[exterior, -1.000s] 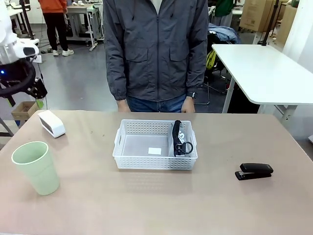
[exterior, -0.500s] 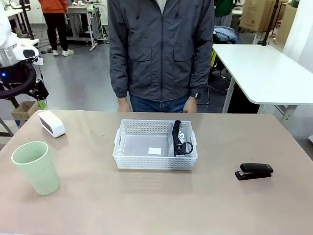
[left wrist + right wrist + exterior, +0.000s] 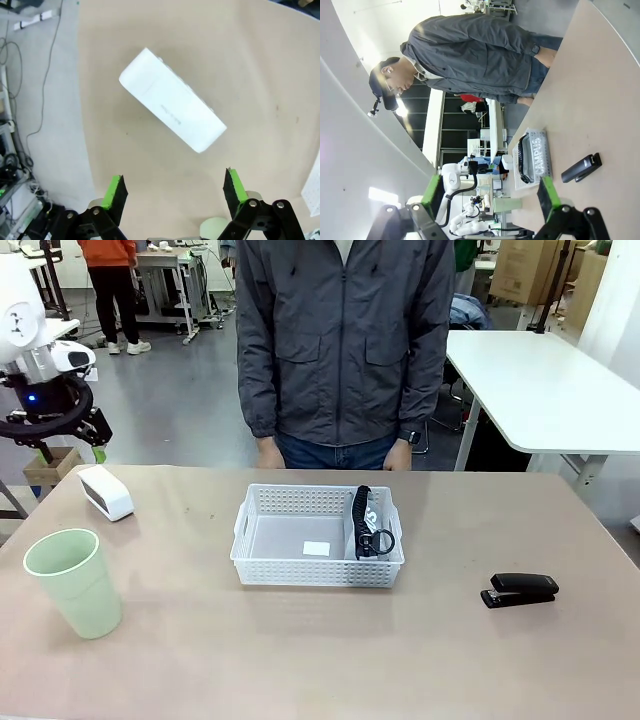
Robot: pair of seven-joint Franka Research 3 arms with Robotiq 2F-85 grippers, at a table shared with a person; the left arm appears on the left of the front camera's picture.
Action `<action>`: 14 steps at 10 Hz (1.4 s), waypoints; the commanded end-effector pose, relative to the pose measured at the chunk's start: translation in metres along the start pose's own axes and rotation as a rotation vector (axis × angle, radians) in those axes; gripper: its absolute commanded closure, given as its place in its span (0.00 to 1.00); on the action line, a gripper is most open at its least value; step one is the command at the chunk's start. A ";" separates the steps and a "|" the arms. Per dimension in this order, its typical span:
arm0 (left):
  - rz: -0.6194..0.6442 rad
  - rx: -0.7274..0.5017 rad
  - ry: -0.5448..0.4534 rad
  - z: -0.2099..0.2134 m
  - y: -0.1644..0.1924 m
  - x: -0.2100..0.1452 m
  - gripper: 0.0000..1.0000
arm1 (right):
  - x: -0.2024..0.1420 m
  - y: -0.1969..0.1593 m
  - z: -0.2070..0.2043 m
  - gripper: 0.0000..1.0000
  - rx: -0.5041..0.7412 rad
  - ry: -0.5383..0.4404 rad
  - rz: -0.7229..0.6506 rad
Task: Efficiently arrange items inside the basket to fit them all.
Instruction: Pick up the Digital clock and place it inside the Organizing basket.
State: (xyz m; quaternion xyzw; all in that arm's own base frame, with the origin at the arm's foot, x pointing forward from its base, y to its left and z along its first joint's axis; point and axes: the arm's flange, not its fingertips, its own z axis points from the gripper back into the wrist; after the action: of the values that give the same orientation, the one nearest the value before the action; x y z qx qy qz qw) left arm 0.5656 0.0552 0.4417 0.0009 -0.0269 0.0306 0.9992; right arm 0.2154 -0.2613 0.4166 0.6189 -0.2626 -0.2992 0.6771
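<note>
- Basket (image 3: 315, 573) sits in the middle of the table (image 3: 300, 660), just in front of the person (image 3: 345, 340). It is white, low and oblong, with perforated walls and a handle slot in its left end.
- Inside it, the grey pouch (image 3: 368, 530) with its black strap stands on edge along the right end, and most of the floor is free.
- Over the last second the left arm has swung in from the picture's left edge toward the white block (image 3: 104, 492). The person has shifted slightly sideways, and nothing on the table has moved.
- The left gripper (image 3: 175, 182) hangs over the block, which lies slantwise ahead of the fingers and apart from them. Its jaws are spread wide and empty.
- That suggests the block is the next pick. The green cup (image 3: 73, 580) at near left and the black stapler (image 3: 520, 590) at right also wait outside the basket.
- The right gripper (image 3: 489, 192) is spread wide and holds nothing.
</note>
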 end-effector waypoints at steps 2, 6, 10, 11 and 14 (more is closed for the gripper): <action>0.033 0.003 0.011 0.005 0.001 0.006 0.00 | 0.001 0.002 -0.001 0.00 0.021 -0.010 0.026; 0.331 -0.113 -0.004 -0.001 0.003 0.009 0.00 | 0.001 0.002 -0.001 0.00 0.021 -0.010 0.026; 0.690 0.036 0.027 -0.017 -0.003 0.009 0.00 | 0.001 0.002 -0.001 0.00 0.021 -0.010 0.026; 0.696 0.081 0.040 -0.022 -0.005 0.011 0.00 | 0.001 0.002 -0.001 0.00 0.021 -0.010 0.026; 0.687 0.046 0.014 -0.025 0.000 0.010 0.00 | 0.001 0.002 -0.001 0.00 0.021 -0.010 0.026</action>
State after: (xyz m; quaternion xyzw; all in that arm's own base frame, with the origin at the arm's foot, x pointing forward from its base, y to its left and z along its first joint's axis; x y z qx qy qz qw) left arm 0.5803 0.0473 0.4165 0.0121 -0.0240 0.3455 0.9380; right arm 0.2155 -0.2613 0.4167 0.6194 -0.2625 -0.2990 0.6767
